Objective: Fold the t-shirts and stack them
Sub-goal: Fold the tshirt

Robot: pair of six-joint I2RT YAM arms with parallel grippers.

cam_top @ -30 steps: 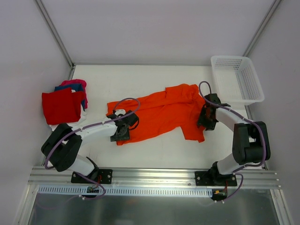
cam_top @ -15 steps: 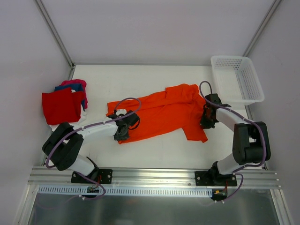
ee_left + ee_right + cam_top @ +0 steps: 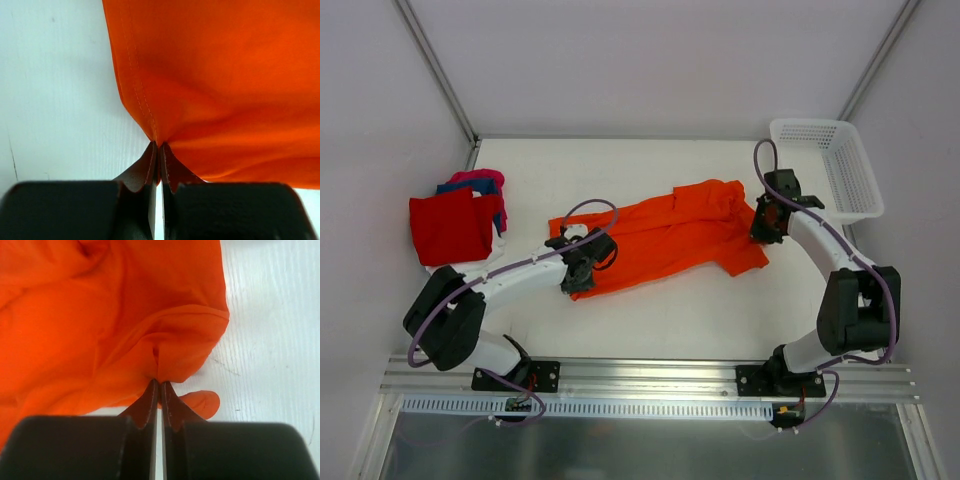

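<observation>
A bright orange t-shirt (image 3: 665, 240) lies crumpled across the middle of the white table. My left gripper (image 3: 578, 272) is shut on its lower left hem; the left wrist view shows the orange cloth (image 3: 225, 90) pinched between the fingertips (image 3: 158, 146). My right gripper (image 3: 767, 222) is shut on the shirt's right edge, and the right wrist view shows a bunched orange fold (image 3: 150, 340) caught at the fingertips (image 3: 159, 382). A folded red t-shirt (image 3: 452, 226) lies at the far left on top of blue and magenta-pink ones (image 3: 480, 182).
A white plastic mesh basket (image 3: 827, 165) stands at the back right corner, close to the right arm. Metal frame posts rise at the back left and back right. The rail with both arm bases runs along the near edge.
My right gripper has moved toward the back, dragging the shirt's right side up and in. My left gripper has shifted slightly toward the back with the hem.
</observation>
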